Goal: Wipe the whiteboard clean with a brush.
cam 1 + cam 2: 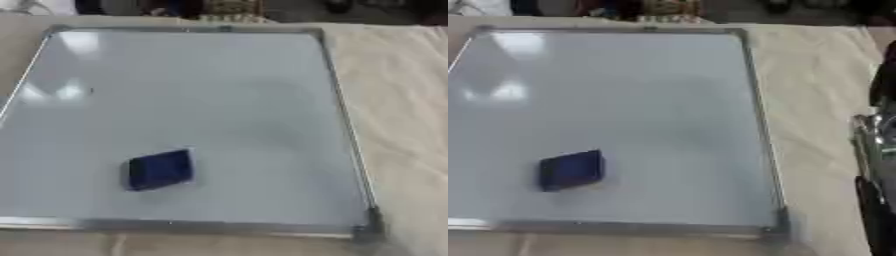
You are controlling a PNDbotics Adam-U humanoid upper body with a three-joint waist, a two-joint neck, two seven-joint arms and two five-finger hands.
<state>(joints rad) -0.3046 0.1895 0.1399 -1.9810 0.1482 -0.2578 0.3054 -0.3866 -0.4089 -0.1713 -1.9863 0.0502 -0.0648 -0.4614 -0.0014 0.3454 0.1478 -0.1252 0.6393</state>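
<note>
Blue brush (158, 169) lying flat, unheld, on the whiteboard (201, 90) near its front edge, ready to be picked up; right arm (877, 165) at the table's side, hand state indiscernible; left hand unseen.

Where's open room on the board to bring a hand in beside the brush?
The whiteboard is bare across its far half and its right side, up to the metal frame. The blue brush lies alone near the front left. Beige cloth right of the frame is free too. The robot's right arm edges that side.

Glossy whiteboard (219, 100), metal frame (346, 125); matt beige cloth (402, 100).
</note>
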